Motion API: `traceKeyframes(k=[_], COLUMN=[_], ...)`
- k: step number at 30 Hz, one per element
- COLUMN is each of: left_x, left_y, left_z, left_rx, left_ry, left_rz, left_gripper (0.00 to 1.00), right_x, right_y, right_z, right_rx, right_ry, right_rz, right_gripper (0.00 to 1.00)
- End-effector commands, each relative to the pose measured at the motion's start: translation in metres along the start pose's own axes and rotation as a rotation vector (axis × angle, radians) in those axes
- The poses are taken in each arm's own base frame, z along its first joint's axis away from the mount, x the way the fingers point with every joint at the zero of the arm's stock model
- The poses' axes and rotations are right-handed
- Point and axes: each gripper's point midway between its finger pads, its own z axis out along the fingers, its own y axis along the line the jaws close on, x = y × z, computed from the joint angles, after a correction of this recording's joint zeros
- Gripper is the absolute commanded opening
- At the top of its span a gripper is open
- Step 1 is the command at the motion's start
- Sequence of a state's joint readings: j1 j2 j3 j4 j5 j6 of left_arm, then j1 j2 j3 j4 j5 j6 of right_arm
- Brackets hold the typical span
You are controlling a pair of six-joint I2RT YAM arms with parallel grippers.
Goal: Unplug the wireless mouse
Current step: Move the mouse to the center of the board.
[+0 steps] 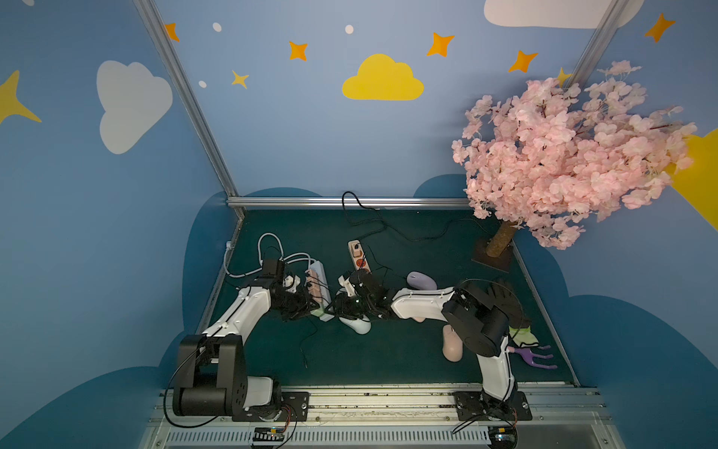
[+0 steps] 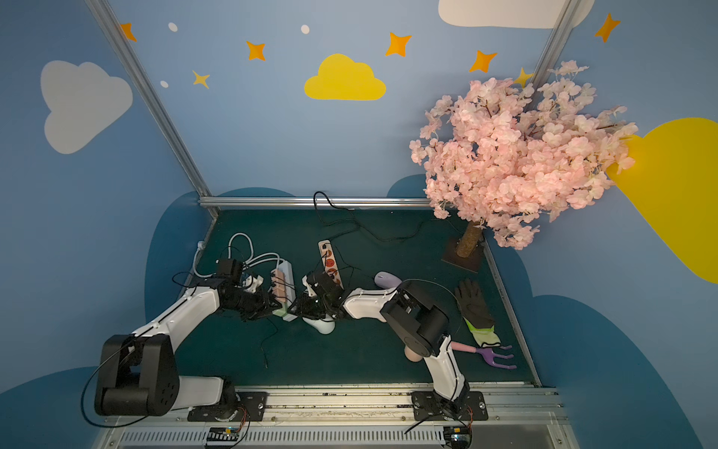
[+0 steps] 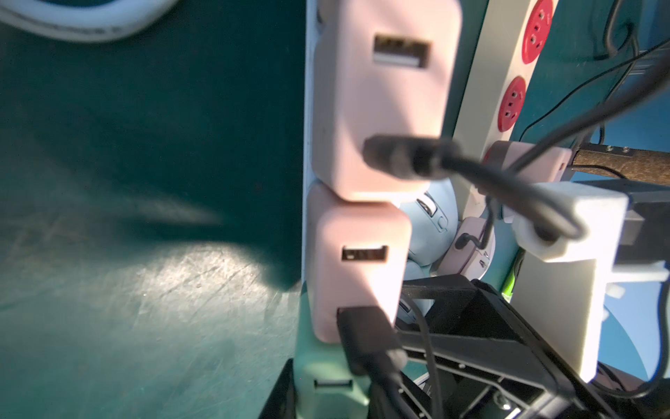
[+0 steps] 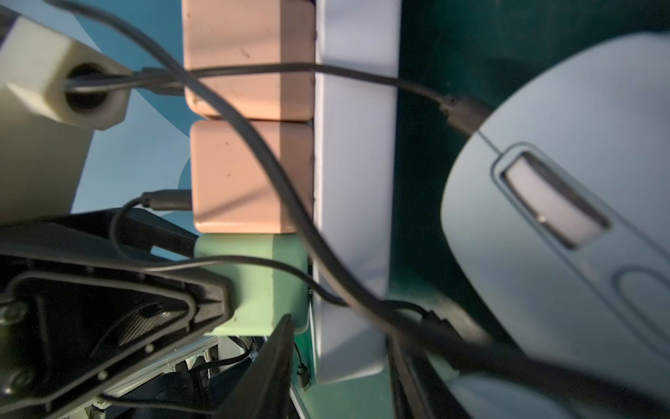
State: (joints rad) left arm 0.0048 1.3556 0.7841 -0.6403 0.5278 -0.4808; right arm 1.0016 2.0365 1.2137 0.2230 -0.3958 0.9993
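A white power strip (image 1: 319, 272) carries two pink USB adapters (image 3: 377, 109) and a green adapter (image 3: 326, 377) at its near end. My left gripper (image 3: 330, 399) is shut on the green adapter, whose visible USB slot is empty. My right gripper (image 4: 337, 381) is part open at the strip's near end (image 4: 351, 341), facing the left gripper (image 1: 315, 307). The pale blue wireless mouse (image 4: 565, 225) lies beside the strip, under my right gripper (image 1: 337, 308). A black cable (image 4: 362, 74) runs from its nose across the strip to a pink adapter. Another black plug (image 3: 362, 337) sits in the lower pink adapter.
A second strip with red sockets (image 1: 357, 256) lies behind the grippers. A purple mouse (image 1: 421, 280) and a pink mouse (image 1: 452, 348) sit to the right, then a black glove (image 2: 474, 303) and a purple hand rake (image 2: 497, 355). A blossom tree (image 1: 501, 239) stands back right. A loose black cable (image 1: 305, 350) trails forward.
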Motion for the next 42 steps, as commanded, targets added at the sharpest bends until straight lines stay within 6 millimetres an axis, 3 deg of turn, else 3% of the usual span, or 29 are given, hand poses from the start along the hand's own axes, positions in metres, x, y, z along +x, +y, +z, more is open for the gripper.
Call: traceKeyframes(k=[1, 9, 14, 20, 29, 38, 42], left_x=[-0.001, -0.001, 0.000, 0.001, -0.004, -0.006, -0.002], left_y=[-0.024, -0.025, -0.025, -0.020, -0.039, -0.015, -0.037], left_z=[-0.009, -0.009, -0.010, -0.024, -0.040, -0.047, -0.042], left_rx=[0.121, 0.135, 0.134, 0.060, 0.113, -0.067, 0.083], left_ry=[-0.005, -0.006, -0.003, -0.045, -0.105, -0.161, -0.134], left_rz=[0.012, 0.011, 0.015, 0.041, 0.102, 0.122, 0.119], left_gripper=[0.04, 0.04, 0.04, 0.04, 0.04, 0.04, 0.04], right_x=[-0.002, -0.004, -0.002, -0.005, -0.002, 0.000, -0.001], right_y=[0.008, 0.008, -0.004, -0.020, -0.039, -0.049, -0.047], right_z=[0.004, 0.001, 0.000, -0.008, -0.014, -0.021, -0.019], right_rx=[-0.041, -0.049, 0.016, 0.095, 0.202, 0.280, 0.267], right_ry=[-0.002, -0.010, -0.008, -0.038, -0.042, -0.038, -0.036], right_rz=[-0.005, 0.002, 0.034, 0.077, 0.111, 0.118, 0.117], right_gripper=[0.43, 0.27, 0.21, 0.19, 0.17, 0.16, 0.16])
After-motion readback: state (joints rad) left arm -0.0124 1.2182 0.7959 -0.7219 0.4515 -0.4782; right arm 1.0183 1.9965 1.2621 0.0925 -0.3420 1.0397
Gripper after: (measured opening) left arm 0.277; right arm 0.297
